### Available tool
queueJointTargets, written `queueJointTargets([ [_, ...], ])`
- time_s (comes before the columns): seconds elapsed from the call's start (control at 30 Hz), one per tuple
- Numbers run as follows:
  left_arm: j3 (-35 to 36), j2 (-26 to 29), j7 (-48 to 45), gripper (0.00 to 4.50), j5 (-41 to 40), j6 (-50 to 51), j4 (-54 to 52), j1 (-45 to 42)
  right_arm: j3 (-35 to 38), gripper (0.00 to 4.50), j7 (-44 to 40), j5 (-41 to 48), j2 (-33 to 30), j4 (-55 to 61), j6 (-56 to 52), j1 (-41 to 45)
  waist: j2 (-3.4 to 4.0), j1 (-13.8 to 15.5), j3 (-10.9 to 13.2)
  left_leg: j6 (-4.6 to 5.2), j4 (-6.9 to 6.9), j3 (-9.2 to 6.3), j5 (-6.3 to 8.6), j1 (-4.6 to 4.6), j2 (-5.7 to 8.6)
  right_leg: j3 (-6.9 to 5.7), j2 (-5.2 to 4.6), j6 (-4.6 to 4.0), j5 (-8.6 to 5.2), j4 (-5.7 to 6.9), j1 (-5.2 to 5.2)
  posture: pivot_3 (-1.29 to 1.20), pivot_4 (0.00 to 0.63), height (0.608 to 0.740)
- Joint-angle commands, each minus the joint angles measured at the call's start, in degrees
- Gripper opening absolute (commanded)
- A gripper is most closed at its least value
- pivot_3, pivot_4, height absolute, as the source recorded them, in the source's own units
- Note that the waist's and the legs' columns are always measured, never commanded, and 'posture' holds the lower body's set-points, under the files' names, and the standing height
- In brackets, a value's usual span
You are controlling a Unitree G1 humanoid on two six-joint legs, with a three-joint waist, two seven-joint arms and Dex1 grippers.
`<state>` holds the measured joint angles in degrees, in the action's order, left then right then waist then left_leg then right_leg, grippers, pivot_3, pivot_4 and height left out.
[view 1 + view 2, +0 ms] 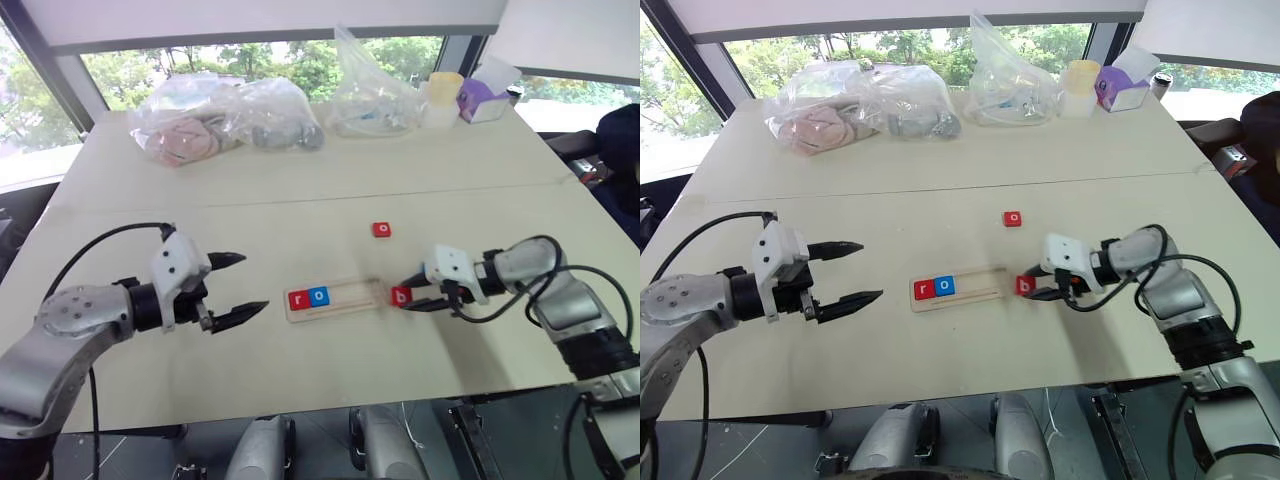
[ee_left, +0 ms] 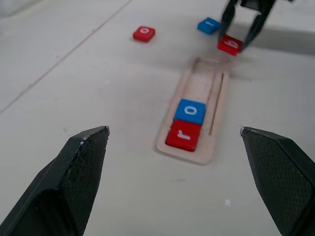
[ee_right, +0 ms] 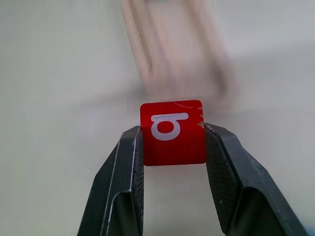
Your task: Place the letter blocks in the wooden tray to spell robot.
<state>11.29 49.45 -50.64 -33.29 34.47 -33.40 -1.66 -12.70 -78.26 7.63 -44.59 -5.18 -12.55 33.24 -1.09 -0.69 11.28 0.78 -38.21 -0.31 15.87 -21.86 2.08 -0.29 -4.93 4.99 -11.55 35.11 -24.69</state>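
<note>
Right gripper (image 3: 173, 142) clamps red b block (image 3: 172, 132); wooden tray (image 3: 172, 54) blurred behind

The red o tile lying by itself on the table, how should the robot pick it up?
The red o tile lies flat on the table, with nothing touching it. Best come straight down from above and pinch two opposite edges, because its sides are thin and only its top face is easy to reach.
</note>
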Motion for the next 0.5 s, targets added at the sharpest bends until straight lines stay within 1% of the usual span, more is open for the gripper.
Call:
queueJointTargets([
  [0.03,0.76,0.86,-1.05,4.5,-0.2,-1.4,-1.16,-0.49,-1.7,1.14,-0.73,1.3,2.38,4.33,-3.22,4.13,-0.02,0.09,-0.01,0.0,0.0,0.0,0.0,-0.02,0.0,-0.01,-0.01,0.0,0.0,-0.01,-0.01,0.0,0.15,0.725],
  [0.17,-0.58,1.41,-2.38,4.5,1.12,-2.54,-1.45,-0.34,-7.48,1.14,0.21,-2.29,8.51,1.17,-2.13,8.64,-0.07,0.11,-0.05,-0.01,0.0,-0.05,0.0,-0.14,0.03,-0.03,-0.08,0.0,0.0,-0.12,-0.04,0.0,0.15,0.725],
  [0.23,-1.21,1.71,-2.59,4.5,1.99,-3.29,-1.53,-0.14,-9.46,1.14,0.54,-3.96,10.43,-1.6,-1.32,9.86,-0.07,0.12,-0.05,-0.01,0.0,-0.05,0.0,-0.35,0.06,-0.03,-0.11,-0.01,0.01,-0.11,-0.25,0.0,0.15,0.725],
  [0.33,-1.77,1.59,-2.43,4.5,2.69,-3.93,-1.52,0.11,-11.33,1.14,0.63,-5.84,11.65,-5.11,0.85,10.47,-0.07,0.19,-0.04,-0.04,-0.02,-0.04,-0.02,-0.61,0.13,-0.03,-0.18,-0.01,0.04,-0.05,-0.54,0.0,0.15,0.725],
  [0.5,-1.1,1.16,-2.26,4.5,2.97,-4.38,-2.32,1.46,-12.34,1.14,0.27,-7.3,12.22,-7.3,3.54,9.79,-0.05,-0.11,-0.03,-0.05,0.03,-0.04,-0.01,-0.62,0.14,-0.03,-0.18,-0.02,0.04,-0.05,-0.58,0.0,0.15,0.725],
])
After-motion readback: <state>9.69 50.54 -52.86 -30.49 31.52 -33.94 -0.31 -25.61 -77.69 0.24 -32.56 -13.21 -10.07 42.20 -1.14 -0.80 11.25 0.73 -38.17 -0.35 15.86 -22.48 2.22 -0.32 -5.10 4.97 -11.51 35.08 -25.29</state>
